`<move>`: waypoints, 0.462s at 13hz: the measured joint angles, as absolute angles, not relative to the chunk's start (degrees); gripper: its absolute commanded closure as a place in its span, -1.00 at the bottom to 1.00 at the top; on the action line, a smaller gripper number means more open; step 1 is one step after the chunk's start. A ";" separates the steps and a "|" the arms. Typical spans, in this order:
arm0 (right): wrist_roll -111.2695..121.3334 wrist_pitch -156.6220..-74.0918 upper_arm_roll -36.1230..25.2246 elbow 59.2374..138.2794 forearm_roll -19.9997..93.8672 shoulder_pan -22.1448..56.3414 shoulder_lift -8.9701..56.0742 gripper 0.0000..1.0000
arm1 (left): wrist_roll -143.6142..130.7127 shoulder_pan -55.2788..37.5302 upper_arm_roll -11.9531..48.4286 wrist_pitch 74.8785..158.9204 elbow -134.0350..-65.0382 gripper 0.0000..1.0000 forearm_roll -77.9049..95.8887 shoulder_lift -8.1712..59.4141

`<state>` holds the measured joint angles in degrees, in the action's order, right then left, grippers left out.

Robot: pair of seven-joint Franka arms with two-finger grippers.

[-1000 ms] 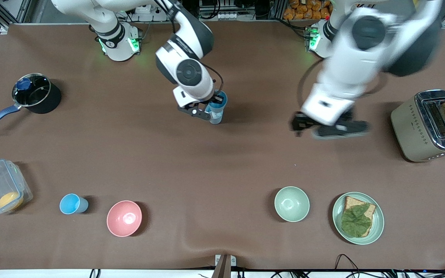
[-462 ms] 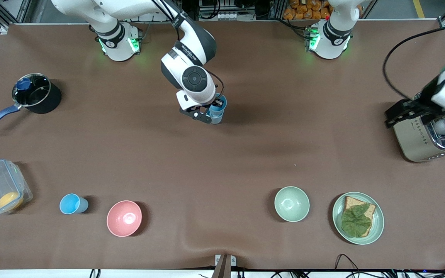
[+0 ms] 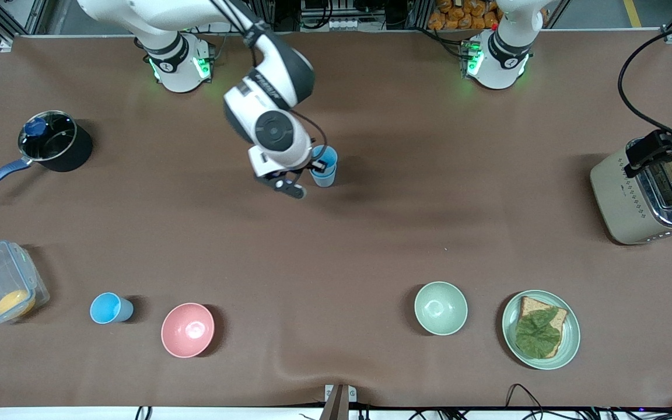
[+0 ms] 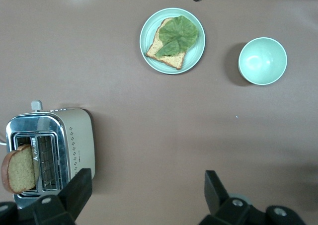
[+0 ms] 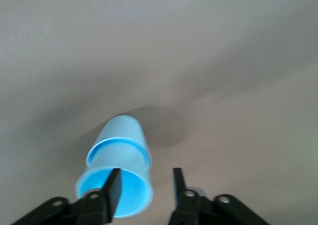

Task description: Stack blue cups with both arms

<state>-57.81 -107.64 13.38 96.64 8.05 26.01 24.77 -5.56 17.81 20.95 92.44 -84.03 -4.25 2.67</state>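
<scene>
Two sky-blue cups (image 3: 325, 170) stand nested as one stack in the middle of the table, toward the robots' bases; the stack also shows in the right wrist view (image 5: 121, 145). My right gripper (image 3: 307, 175) is open at the stack's rim. In its wrist view the right gripper (image 5: 145, 185) has one finger over the cup mouth and the other outside the wall, gripping nothing. A third blue cup (image 3: 108, 308) stands alone near the front camera, beside the pink bowl (image 3: 188, 329). My left gripper (image 3: 671, 154) is open and empty over the toaster (image 3: 633, 192), as its wrist view (image 4: 146, 185) shows.
A black pot (image 3: 56, 140) and a clear container (image 3: 0, 289) sit at the right arm's end. A pale green bowl (image 3: 440, 308) and a plate (image 3: 508, 318) with bread and lettuce lie near the front camera. The toaster (image 4: 74, 140) holds a bread slice.
The left arm swung from mid-table to the toaster at its own end. The right gripper let go of the stacked cups and shifted slightly toward the right arm's end.
</scene>
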 measured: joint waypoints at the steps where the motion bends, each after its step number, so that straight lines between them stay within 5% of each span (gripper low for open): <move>1: -52.48 -106.16 13.23 96.07 7.86 22.88 23.90 -1.00 | -5.36 12.40 15.21 92.09 -84.03 -1.00 -4.18 2.10; 3: -39.72 -103.61 12.88 95.82 6.45 15.23 22.07 -1.00 | -3.27 4.64 6.31 91.15 -84.07 -1.00 -3.05 1.62; 6: -23.96 -100.87 12.65 95.79 4.18 5.61 19.09 -1.00 | -2.50 3.11 4.41 90.63 -84.24 -1.00 -2.53 1.62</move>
